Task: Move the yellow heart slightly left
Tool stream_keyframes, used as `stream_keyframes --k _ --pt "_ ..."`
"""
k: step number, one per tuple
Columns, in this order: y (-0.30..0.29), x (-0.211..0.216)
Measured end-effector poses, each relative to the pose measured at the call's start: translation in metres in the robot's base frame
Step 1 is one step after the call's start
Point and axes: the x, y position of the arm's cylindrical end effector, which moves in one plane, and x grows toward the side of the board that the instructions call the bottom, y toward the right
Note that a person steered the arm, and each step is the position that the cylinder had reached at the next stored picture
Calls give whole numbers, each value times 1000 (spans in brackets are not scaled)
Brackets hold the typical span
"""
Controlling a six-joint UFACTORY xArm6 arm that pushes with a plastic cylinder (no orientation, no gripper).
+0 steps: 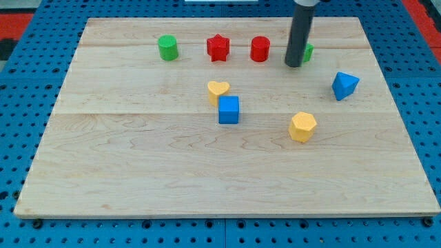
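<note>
wooden board [138, 172] on blue pegboard; no claw is fitted, only a rod, my tip [293, 65] near the top edge.
yellow heart [218, 89], mid-board, touches blue cube [229, 110]; a careless leftward push risks dragging it.

Left of the yellow heart [218, 89] the board [124, 151] lies bare, while the blue cube [229, 109] touches its lower right side and the red star [218, 47] stands well above it.

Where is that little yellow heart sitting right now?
The yellow heart sits near the board's middle, touching the blue cube just below-right of it, with the red star above.
</note>
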Motion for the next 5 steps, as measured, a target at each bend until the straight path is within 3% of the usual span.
stream_keyframes --k 1,2,4,5 --pt "9 -2" --pt "13 36" --pt "-120 95" --pt "-176 81"
